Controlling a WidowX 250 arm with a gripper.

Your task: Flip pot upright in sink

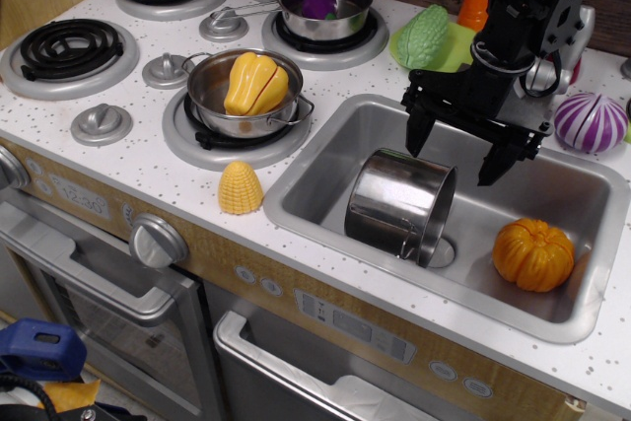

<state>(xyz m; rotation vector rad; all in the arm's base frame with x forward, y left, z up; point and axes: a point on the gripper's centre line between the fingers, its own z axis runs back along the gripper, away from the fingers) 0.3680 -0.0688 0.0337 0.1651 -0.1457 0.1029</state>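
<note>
hovering wide open and empty, the hand (457, 155) hangs above the tipped pot (398, 204) in the sink (325, 150).

I see the white speckled countertop (148, 179) carrying a yellow corn piece (240, 188) beside the sink (325, 160), a purple-striped onion (590, 122) at the right, and a green plate (455, 43) near the back.

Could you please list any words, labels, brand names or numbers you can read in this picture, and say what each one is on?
No readable text anywhere.
The pale markings on the wooden front panel beside the grey round knob are too blurred to read.
The shiny steel pot lying in the silver-grey sink, and the black gripper, carry no visible label.
</note>
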